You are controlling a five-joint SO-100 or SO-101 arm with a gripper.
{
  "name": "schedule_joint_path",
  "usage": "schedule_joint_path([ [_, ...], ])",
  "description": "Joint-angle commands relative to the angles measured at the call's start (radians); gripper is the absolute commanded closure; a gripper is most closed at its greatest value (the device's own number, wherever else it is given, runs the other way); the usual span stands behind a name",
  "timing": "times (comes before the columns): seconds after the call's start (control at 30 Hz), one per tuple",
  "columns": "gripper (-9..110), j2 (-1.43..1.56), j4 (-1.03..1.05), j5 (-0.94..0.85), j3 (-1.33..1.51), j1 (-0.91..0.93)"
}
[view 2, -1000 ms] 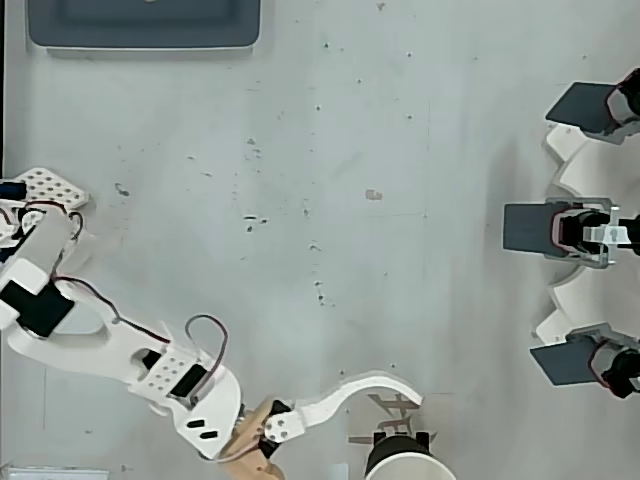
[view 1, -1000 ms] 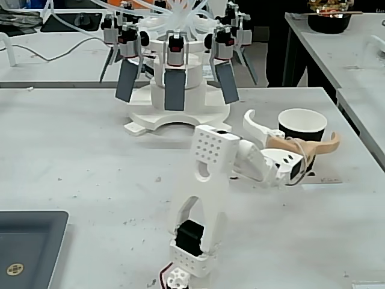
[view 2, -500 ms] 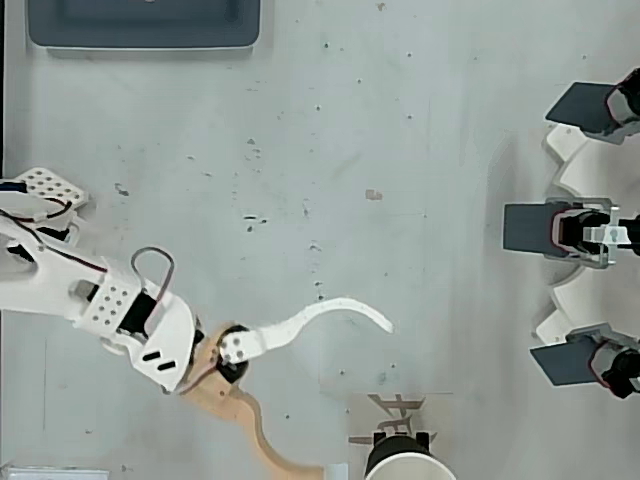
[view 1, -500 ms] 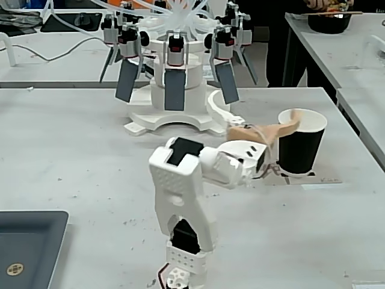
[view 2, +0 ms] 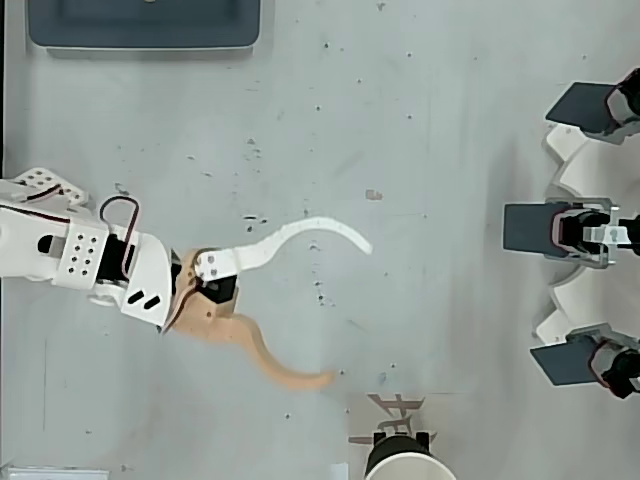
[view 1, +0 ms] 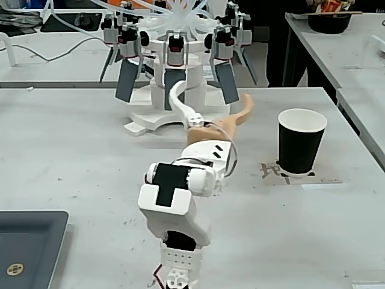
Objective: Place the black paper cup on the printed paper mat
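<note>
Black paper cup (view 1: 301, 143) standing upright on printed paper mat (view 1: 274, 171), near table's right side in fixed view. Gripper (view 2: 350, 311) hovering over bare table, well apart from cup, fingers partly open, holding nothing.

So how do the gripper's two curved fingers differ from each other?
On the gripper, the white finger is thin and sweeps into a long hook, while the tan finger is thicker near its base and ends in a shorter curve. In the fixed view, the white one rises higher. Both are curved, partly open and hold nothing.
</note>
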Motion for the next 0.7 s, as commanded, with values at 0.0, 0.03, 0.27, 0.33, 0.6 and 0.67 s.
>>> schedule_joint_path([
  [0.0, 70, 0.043, -0.018, -0.009, 0.002, -0.044],
  [0.03, 71, 0.043, -0.017, -0.012, 0.002, -0.058],
  [0.27, 70, 0.031, 0.055, -0.044, -0.012, -0.17],
  [0.33, 70, 0.009, 0.066, -0.055, -0.028, -0.189],
  [0.6, 68, -0.178, 0.081, -0.106, -0.206, -0.21],
  [0.67, 68, -0.229, 0.083, -0.112, -0.261, -0.218],
])
